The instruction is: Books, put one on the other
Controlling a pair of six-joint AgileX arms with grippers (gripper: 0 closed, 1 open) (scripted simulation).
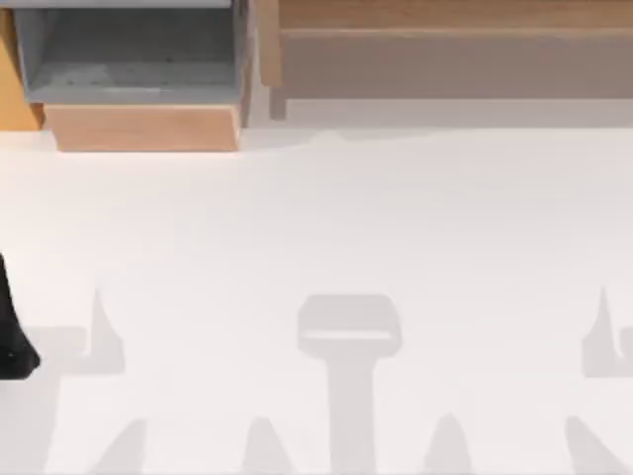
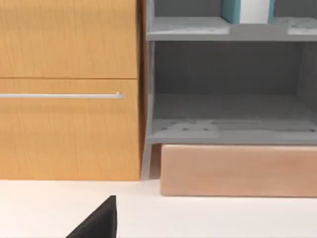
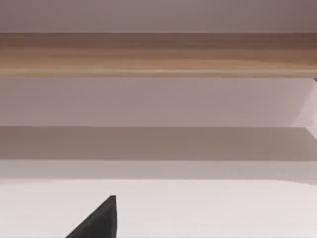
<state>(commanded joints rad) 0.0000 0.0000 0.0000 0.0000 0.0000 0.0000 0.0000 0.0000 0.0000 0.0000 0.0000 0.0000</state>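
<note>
A teal-and-white book (image 2: 247,11) stands on the grey shelf unit (image 1: 129,59) at far left; finger state cannot be told, so the left arm (image 1: 12,336) should approach level.

Dark pincer tip (image 3: 99,220) over white table (image 3: 223,208), wooden rail (image 3: 158,54) beyond

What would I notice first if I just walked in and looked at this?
Probably the big white table, bare but for grey shadows. At its far left stands a grey shelf unit on a wooden base, beside an orange-brown cabinet with a silver handle. A teal-and-white book stands on the upper shelf, and a black arm part sits at the table's left edge.
</note>
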